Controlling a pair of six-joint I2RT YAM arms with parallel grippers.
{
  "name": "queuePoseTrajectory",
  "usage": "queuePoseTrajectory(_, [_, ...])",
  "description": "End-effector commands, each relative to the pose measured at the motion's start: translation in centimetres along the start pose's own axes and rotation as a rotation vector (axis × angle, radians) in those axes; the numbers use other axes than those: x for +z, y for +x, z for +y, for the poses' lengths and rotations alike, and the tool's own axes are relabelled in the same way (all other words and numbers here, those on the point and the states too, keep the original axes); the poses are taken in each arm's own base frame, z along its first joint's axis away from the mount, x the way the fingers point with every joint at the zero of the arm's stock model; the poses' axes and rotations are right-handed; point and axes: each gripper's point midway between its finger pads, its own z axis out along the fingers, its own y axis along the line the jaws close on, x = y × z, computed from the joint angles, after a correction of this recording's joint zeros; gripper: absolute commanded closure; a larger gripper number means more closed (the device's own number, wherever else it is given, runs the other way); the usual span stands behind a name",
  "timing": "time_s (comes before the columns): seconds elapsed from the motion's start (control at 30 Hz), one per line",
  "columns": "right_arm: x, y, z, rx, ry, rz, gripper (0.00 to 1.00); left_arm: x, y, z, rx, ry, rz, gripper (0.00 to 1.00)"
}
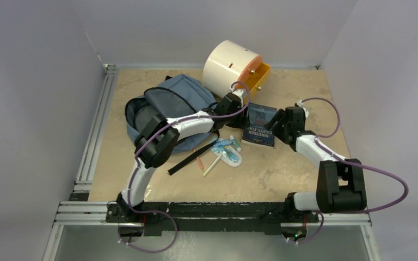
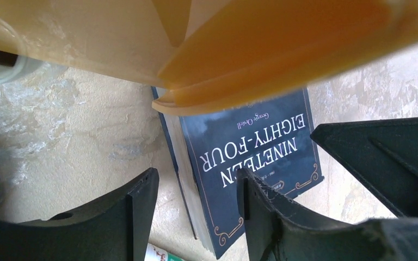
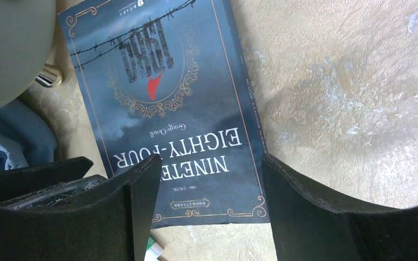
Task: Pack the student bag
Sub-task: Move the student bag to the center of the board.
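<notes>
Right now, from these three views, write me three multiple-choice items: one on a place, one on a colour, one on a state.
1. Where is the Nineteen Eighty-Four book? A. Flat on the table by the cream cabinet. B. Standing on its edge. C. Held in the air.
2. What colour is the cabinet's drawer? A. Green. B. Orange. C. Black.
3. How is the right gripper? A. Shut on the book. B. Shut, holding nothing. C. Open above the book.
Key: 1 A, the cover lies face up on the table; 2 B, it shows orange from above; 3 C, its fingers stand apart with the cover under them.
</notes>
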Motion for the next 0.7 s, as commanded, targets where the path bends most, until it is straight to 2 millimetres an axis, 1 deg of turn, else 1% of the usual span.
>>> queuePoseTrajectory(0.0, [-0.5,-0.3,0.1,0.014,-0.005,-0.013,0.30,0.7,0.1,0.4,0.030,-0.010,0.016,0.46])
queuePoseTrajectory(0.17, [-1.0,-0.5,0.3,0.021,-0.015,-0.023,0.30,1.3,1.3,0.9,0.026,-0.022,0.058,0.45])
queuePoseTrajectory(0.33, [-1.4,-0.4,0.2,0.032,-0.025,-0.034,0.30,0.9,1.9,1.0,0.017,-0.032,0.028,0.43])
queuePoseTrajectory(0.4, [-1.5,-0.3,0.3,0.031,-0.029,-0.034,0.30,0.6,1.8,0.7,0.017,-0.022,0.001,0.42])
queuePoseTrajectory(0.5, [-1.5,-0.3,0.2,0.029,-0.031,-0.032,0.30,0.0,1.1,-0.4,0.034,0.006,-0.069,0.41])
queuePoseTrajectory(0.67, [-1.5,-0.2,0.2,0.028,-0.034,-0.033,0.30,-1.2,0.4,-0.8,0.070,0.000,-0.165,0.37])
